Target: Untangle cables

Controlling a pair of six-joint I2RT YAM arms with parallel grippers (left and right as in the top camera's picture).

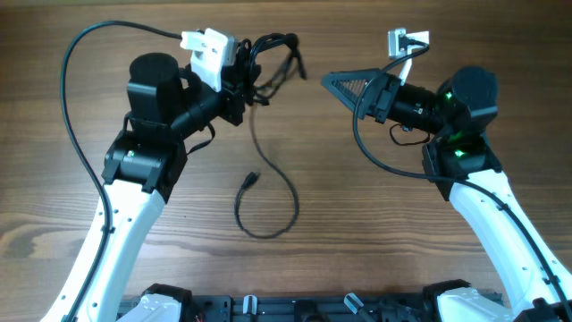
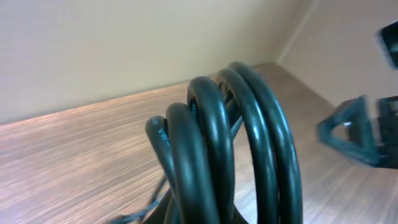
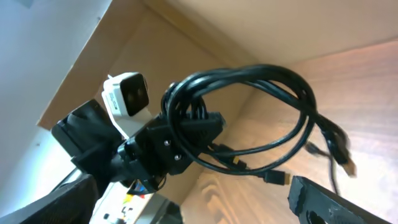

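A bunch of thin black cables [image 1: 275, 52] is held above the table at the back, with my left gripper [image 1: 244, 79] shut on its coils. One cable [image 1: 268, 210] trails down from the bunch and lies in a loop on the wood, its plug [image 1: 251, 179] near the middle. The left wrist view is filled by the coils [image 2: 230, 143]. My right gripper [image 1: 332, 81] is open, a short way right of the bunch and apart from it. From the right wrist the bunch [image 3: 261, 93] and its small plugs [image 3: 278, 178] hang ahead between the spread fingers [image 3: 333, 202].
The wooden table [image 1: 375, 233] carries both arms, left base [image 1: 134, 170] and right base [image 1: 465, 161]. Thick black robot wiring [image 1: 76, 116] arcs around the left arm. A white camera unit [image 1: 207, 49] sits on the left wrist. A pale wall [image 2: 124, 43] stands behind the table.
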